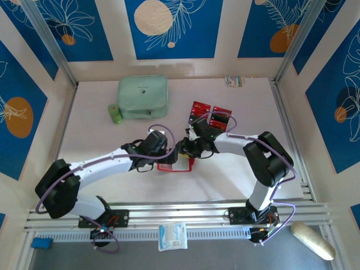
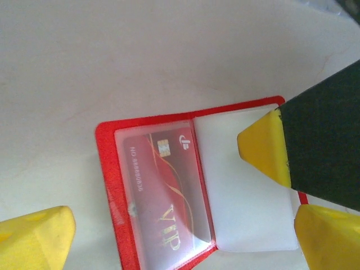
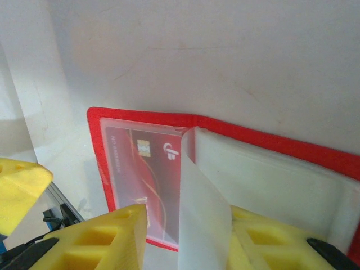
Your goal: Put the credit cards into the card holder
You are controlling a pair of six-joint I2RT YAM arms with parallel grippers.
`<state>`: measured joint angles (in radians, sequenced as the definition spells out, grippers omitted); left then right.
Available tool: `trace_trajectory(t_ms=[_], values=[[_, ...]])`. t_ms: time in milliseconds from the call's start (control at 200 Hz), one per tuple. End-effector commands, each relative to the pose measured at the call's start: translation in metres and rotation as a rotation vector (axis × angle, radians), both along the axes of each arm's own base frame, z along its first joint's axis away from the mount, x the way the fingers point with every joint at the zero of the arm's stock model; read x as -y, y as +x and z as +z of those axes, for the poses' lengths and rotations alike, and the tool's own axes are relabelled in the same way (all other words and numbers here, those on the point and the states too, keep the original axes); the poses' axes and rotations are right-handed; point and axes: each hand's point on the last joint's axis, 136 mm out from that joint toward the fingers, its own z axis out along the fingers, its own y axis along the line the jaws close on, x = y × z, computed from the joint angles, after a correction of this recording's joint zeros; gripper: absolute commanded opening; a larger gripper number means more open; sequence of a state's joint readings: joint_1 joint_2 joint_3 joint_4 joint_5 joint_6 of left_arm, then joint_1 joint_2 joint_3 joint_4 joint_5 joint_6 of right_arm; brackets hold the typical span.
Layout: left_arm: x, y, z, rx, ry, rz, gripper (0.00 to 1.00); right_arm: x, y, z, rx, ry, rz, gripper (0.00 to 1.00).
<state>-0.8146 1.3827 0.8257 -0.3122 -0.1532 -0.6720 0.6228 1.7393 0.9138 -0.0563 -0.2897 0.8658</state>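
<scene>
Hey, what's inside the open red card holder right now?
One red VIP card with a gold chip sits inside one clear sleeve of the flat red card holder. The pale sleeves beside it look empty on top; anything beneath them is covered.

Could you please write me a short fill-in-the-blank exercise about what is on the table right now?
1. The credit card already tucked into the card holder bears the letters ____.
2. The card holder's cover is coloured ____.
3. Beside the mint-green zip case sits a small cylinder coloured ____.

Missing words: VIP; red; green.
</scene>
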Motion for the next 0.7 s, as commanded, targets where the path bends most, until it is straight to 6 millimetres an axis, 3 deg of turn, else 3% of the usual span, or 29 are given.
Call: trace_trajectory(t_ms=[0, 215, 505, 695], values=[[-0.020, 0.000, 0.001, 0.012, 0.037, 0.028, 1.00, -0.014, 0.001, 0.024, 0.014, 0.058, 0.018, 0.38], [-0.037, 0.002, 0.012, 0.041, 0.023, 0.069, 1.00, -0.033, 0.002, 0.026, 0.011, 0.072, 0.029, 0.40], [-0.050, 0.003, 0.019, 0.051, 0.012, 0.095, 1.00, -0.077, 0.005, 0.004, -0.027, 0.066, 0.069, 0.44], [-0.053, 0.000, 0.015, 0.040, 0.017, 0.098, 1.00, -0.087, 0.008, -0.006, -0.059, 0.082, 0.074, 0.44]])
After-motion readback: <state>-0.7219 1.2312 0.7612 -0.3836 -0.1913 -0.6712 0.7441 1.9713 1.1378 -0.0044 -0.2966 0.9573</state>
